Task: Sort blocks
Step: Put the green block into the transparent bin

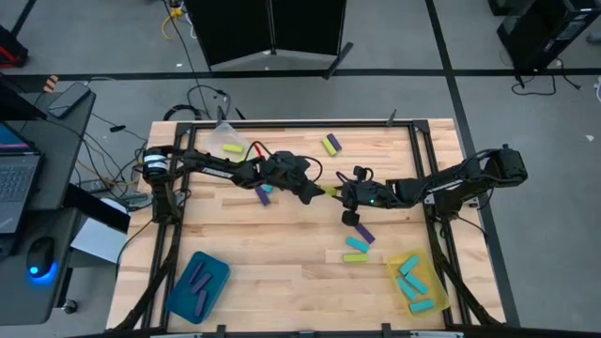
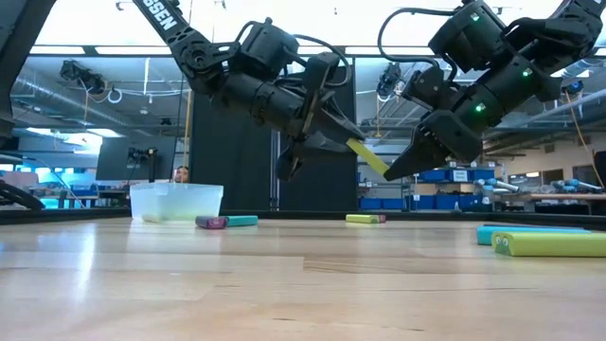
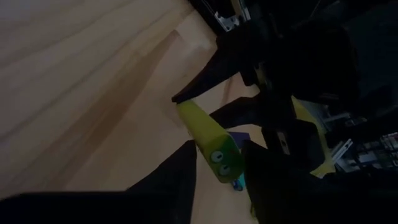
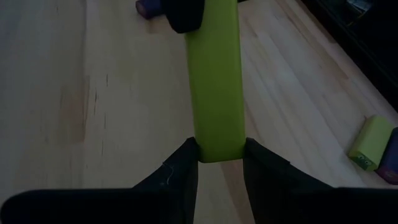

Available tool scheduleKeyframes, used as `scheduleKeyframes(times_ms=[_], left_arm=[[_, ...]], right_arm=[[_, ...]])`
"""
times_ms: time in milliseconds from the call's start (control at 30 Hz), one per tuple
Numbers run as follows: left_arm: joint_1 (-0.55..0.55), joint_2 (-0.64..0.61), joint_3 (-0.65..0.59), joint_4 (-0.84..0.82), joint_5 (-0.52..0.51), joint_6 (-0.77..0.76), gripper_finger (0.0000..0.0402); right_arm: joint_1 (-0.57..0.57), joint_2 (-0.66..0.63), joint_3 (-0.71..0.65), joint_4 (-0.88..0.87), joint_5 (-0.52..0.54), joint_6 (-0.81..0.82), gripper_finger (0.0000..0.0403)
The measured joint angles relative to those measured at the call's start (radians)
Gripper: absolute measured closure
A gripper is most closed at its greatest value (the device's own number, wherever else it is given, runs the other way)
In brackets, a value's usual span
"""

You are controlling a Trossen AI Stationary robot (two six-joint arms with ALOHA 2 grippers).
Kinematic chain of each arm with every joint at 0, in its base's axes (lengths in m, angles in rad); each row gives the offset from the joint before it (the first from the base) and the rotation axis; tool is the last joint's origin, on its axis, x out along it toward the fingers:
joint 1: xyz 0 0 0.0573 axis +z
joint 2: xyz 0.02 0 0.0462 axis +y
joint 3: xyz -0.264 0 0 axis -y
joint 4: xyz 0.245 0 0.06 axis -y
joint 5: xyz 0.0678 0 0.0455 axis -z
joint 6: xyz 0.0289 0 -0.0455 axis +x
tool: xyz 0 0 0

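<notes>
The yellow-green block (image 2: 367, 155) hung in mid-air above the bench (image 1: 282, 235) — your right claw (image 1: 343, 194) pinched one end, your left claw (image 1: 317, 193) closing around the other. Handover, I'd judge: right lets go next.

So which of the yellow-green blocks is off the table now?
The yellow-green block held in the air between the left claw and right claw; the others lie on the table or in the clear bin.

Block (image 2: 367, 155) between both tools, above table (image 2: 284, 284)
</notes>
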Motion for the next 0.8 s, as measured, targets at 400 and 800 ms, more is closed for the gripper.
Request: scheduleKeyframes(times_ms=[400,800], left_arm=[[0.003,0.0,-0.002,-0.035,-0.007,0.065,0.032],[0.005,-0.006,-0.001,-0.034,-0.011,0.213,0.0325]], right_arm=[[0.0,0.0,-0.001,-0.003,0.006,-0.028,0.0269],[0.027,-0.046,-0.001,0.006,0.1,-0.07,0.0198]])
